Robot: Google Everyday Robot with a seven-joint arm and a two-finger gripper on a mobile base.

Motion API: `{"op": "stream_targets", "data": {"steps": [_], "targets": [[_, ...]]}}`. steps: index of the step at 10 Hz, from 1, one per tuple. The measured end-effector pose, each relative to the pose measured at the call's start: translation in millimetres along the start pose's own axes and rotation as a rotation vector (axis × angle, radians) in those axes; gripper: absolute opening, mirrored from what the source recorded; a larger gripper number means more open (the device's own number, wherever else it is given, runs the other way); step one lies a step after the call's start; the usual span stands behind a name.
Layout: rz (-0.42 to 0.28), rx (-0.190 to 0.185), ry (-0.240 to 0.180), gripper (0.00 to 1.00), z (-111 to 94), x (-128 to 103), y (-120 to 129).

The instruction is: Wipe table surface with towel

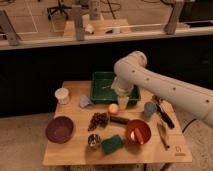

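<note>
Off to the left of the gripper (122, 101), apart from it and untouched: the towel (86, 102), on the table (75, 150) toward the back left, between the white cup (62, 95) and the front left corner of the green tray (100, 80). Gripper hanging at the tray's front rim, just behind an orange ball (114, 108), fingers spread, nothing between them. Towel bunched in a low heap, slightly wider than deep, long axis roughly along the table's back edge; no pointed end to tell.
</note>
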Motion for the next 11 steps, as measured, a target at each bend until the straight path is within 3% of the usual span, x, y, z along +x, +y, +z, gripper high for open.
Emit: {"op": "stream_targets", "data": {"steps": [1,2,3,5,7,11], "targets": [[-0.013,-0.001,-0.004,0.80,6.7,-7.7,-14.6],[-0.045,-0.004,-0.019,0.80,19.7,-30.4,-42.9],[-0.064,-0.005,-0.024,0.80,23.0,-44.2,-56.0],[-0.097,-0.009,-0.034,0.80,26.3,-72.4,-67.5],[-0.115,-0.010,-0.028,0.80,34.4,-85.8,-70.6],[-0.143,-0.009,-0.021,0.80,70.2,-101.3,-77.4]]}}
